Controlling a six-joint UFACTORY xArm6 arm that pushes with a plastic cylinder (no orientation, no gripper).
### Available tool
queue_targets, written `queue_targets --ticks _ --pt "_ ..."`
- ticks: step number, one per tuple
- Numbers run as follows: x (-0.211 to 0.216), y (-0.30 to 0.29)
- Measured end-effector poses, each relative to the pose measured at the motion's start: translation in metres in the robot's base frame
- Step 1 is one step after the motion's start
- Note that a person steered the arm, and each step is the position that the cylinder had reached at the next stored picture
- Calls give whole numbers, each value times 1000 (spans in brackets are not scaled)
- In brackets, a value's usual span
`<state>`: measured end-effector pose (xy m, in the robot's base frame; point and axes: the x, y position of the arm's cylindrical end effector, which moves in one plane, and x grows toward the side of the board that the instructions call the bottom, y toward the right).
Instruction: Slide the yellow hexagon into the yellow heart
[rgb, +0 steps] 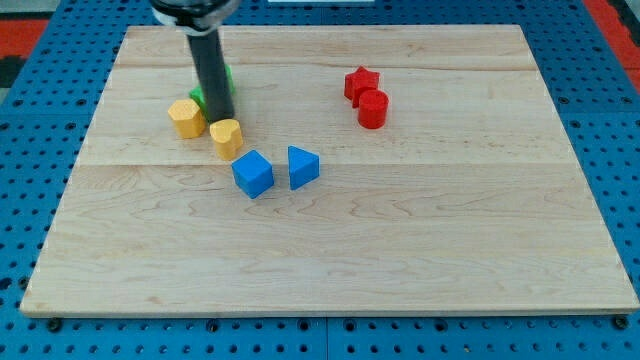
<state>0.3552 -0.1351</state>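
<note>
Yellow hexagon block (186, 117): just left of my tip (221, 119)
Yellow heart block (227, 137): just below tip
Pincer: none, rod holds nothing

Wooden board (400, 250) carries yellow, blue, red, green blocks.

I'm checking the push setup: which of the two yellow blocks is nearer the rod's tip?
The yellow heart: my tip sits just above it in the view, nearly touching. The yellow hexagon lies farther off, to the tip's left.
</note>
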Motion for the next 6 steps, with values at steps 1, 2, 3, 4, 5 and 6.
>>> queue_targets --ticks 1,2,3,4,5,6 --pt "-40 -14" --pt "-54 -13" --pt "-23 26" --pt "-14 -17" --pt "-9 -69" --pt "11 -37"
